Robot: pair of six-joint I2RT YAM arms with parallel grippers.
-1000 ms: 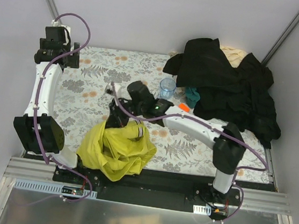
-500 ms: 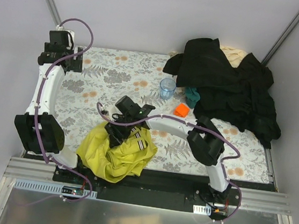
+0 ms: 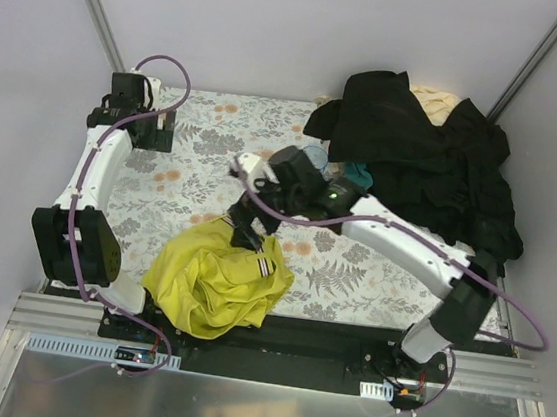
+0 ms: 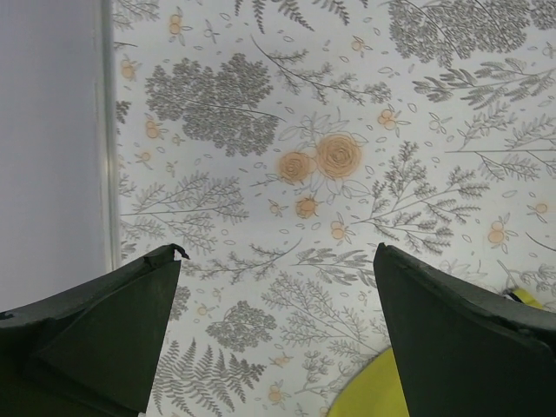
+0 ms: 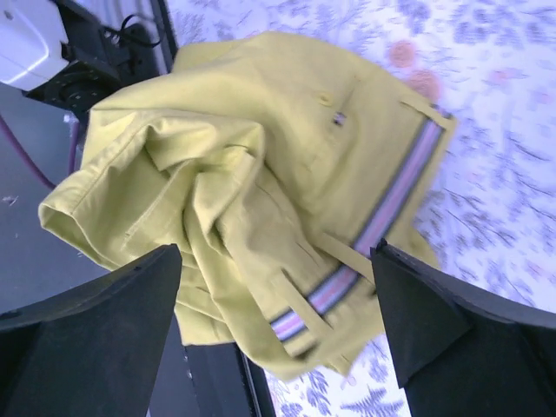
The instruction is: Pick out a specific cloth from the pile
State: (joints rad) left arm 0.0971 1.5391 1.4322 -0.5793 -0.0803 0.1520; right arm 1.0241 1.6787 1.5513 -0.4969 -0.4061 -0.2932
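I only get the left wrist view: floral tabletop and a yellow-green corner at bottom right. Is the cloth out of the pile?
Observer: Yes. The cloth lies crumpled at the near edge of the table, apart from the pile at the far right.
Operator: Is the right gripper holding it?
Observer: No. The right gripper hangs open above it, the striped band showing between its fingers.
Operator: Other colours in the pile?
Observer: A cream piece at its far side.

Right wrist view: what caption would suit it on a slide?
Open right gripper above the crumpled yellow-green cloth, striped band showing.
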